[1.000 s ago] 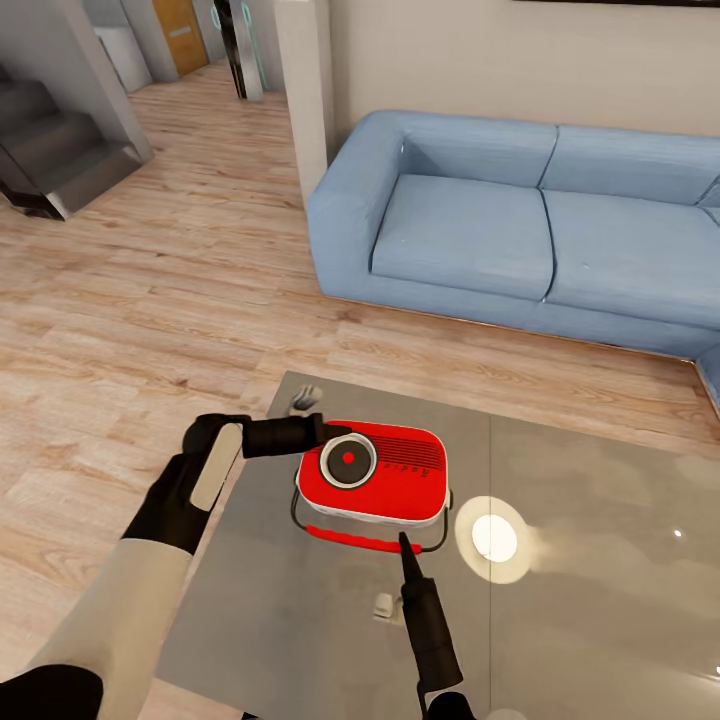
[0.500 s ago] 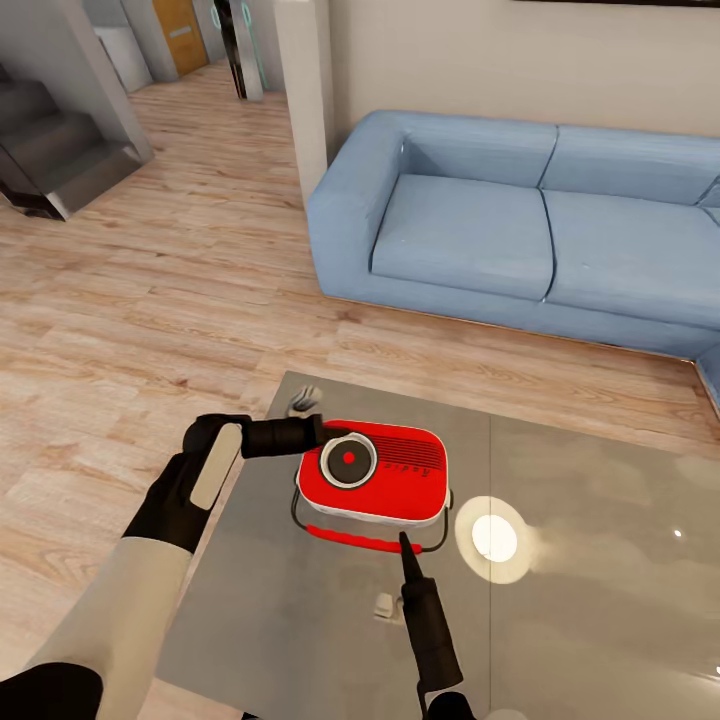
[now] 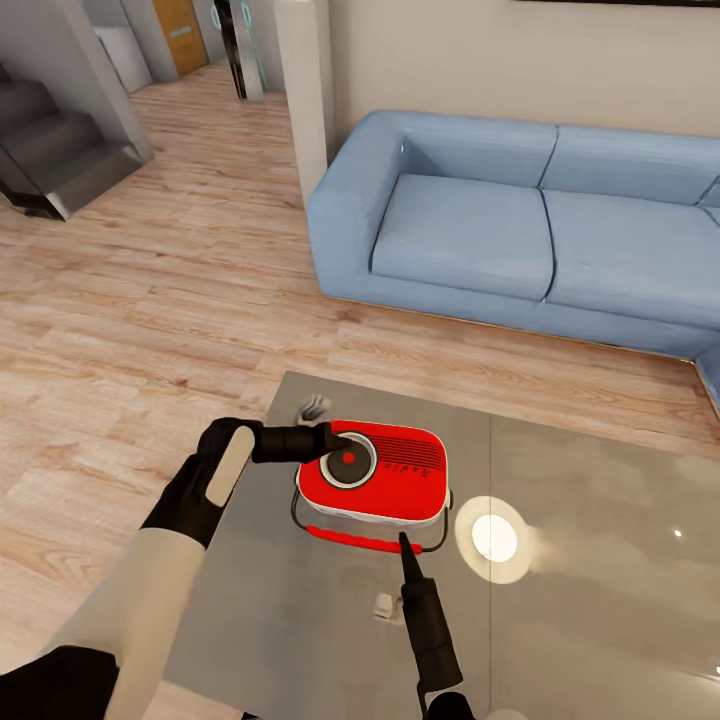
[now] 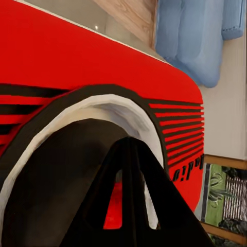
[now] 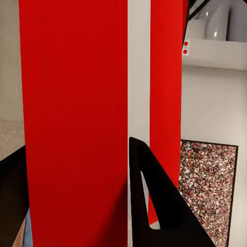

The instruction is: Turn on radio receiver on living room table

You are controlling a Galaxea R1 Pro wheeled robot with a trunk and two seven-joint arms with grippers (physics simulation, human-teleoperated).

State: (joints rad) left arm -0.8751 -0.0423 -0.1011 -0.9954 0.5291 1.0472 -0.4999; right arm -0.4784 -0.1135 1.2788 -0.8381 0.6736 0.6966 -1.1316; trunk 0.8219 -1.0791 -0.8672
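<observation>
We see the radio receiver [image 3: 378, 474] lying lower centre of the head view, near the left edge of the glossy grey table [image 3: 600, 600], w/ blue sofa [image 3: 520, 220] in the upper right. Our left gripper [image 3: 335, 441] comes in from the left, fingers together, tip on the round dial [image 3: 348, 459]. Our right gripper [image 3: 406, 546] reaches up from the bottom, tip at the red handle [image 3: 355, 540]; in the right wrist view its fingers sit apart w/ the red body between them
</observation>
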